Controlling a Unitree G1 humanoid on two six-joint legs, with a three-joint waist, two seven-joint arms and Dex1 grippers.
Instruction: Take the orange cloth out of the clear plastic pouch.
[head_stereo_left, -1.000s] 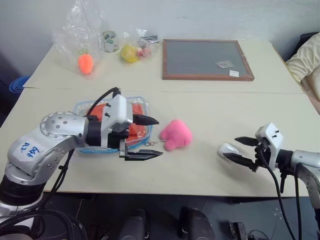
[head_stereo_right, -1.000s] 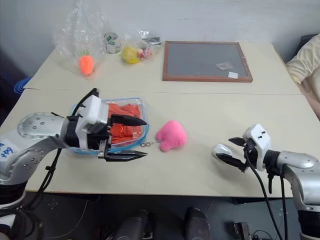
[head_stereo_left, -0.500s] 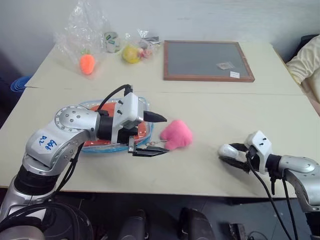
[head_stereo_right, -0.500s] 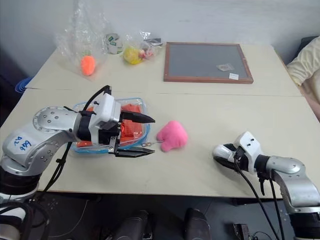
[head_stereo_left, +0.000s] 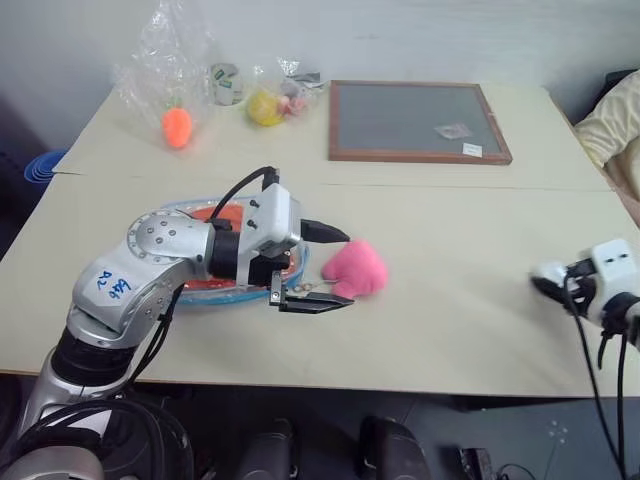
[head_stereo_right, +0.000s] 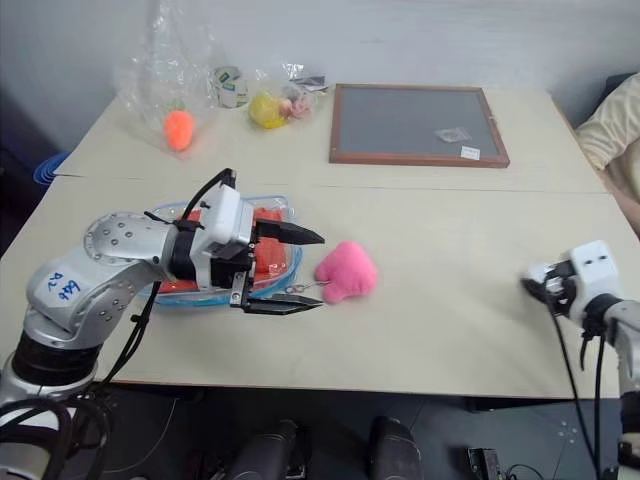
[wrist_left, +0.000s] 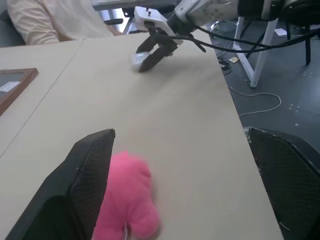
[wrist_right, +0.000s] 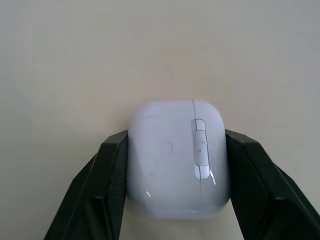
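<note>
Item one, the clear plastic pouch (head_stereo_right: 262, 292): you find it flat on the worktop (head_stereo_right: 450, 300) at near left, long axis running left to right, blue edging showing along its near and right ends. The orange cloth (head_stereo_right: 268, 250) lies inside it, not yet out.

Item two, your left gripper (head_stereo_right: 298, 270): jaws wide, holding nothing, pointing rightward over the pouch's right end. One finger sits toward the far side, the other toward the near side, beside the plush's small metal keychain. The pouch therefore lies under and behind these jaws, toward the left; this arm is by far the nearer one.

Item three, the pink plush (head_stereo_right: 346, 272): just right of the pouch end, directly ahead of the left jaws.

Item four, your right gripper (wrist_right: 175, 165): well apart at the near right edge, jaws partly closed on a small white case (wrist_right: 176, 159), one finger against each side.

Judgement: the left jaws must come back leftward to reach the cloth.
</note>
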